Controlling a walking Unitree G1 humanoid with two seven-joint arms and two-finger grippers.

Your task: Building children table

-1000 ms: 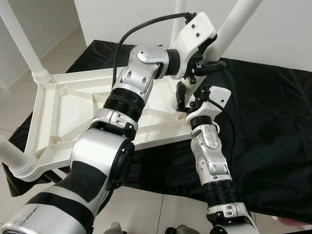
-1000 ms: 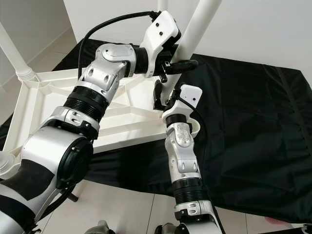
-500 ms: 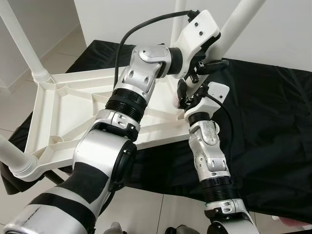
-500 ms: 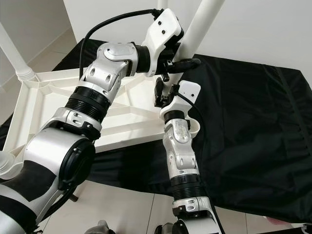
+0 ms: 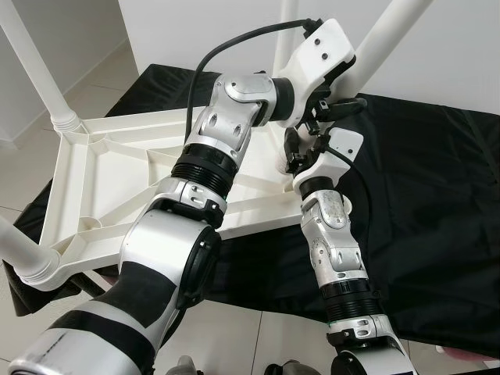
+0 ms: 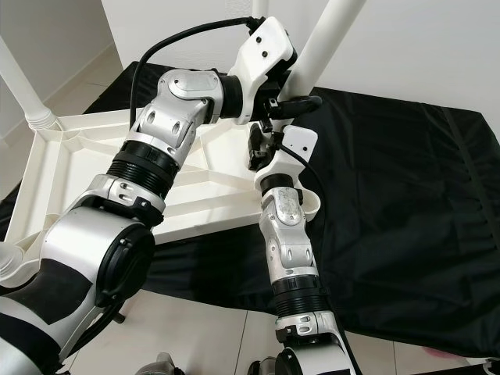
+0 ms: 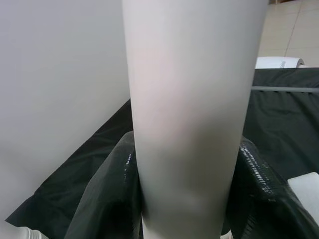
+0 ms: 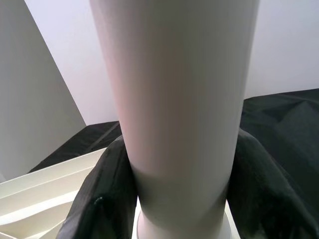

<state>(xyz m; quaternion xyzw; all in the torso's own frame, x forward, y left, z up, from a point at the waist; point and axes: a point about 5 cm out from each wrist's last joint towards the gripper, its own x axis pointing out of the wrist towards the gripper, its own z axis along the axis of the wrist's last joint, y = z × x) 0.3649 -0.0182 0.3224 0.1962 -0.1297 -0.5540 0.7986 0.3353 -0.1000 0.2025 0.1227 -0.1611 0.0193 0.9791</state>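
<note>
White wall and pale floor tiles (image 5: 94, 98) frame my workspace, with a black cloth (image 5: 437, 203) spread over the stand under the job. My left gripper (image 5: 337, 92) is clenched around the near right table leg (image 5: 384, 39), one black finger (image 5: 349, 104) lying across the front of the tube; through the left wrist camera I see that leg (image 7: 192, 114) running straight up between the two dark fingers (image 7: 107, 199), which press on both sides of it. My right gripper (image 5: 297, 148) sits just below the left one on the same leg, close to the leg's base; in the right wrist camera the white tube (image 8: 177, 104) stands between the black fingers (image 8: 259, 194), both touching it, so that hand is grasping the leg too. The two grippers are nearly touching each other.

Outward from there, the leg meets the corner of the white children's table top (image 5: 101, 187), which lies upside down on the cloth, its ribbed underside facing up. A second leg (image 5: 35, 66) stands upright in the far left corner socket, a third (image 5: 19, 254) juts from the near left corner, and a fourth (image 5: 287, 23) rises behind my left wrist. My silver left arm (image 5: 211, 156) crosses over the table top; the right arm (image 5: 336, 258) reaches up from below.
</note>
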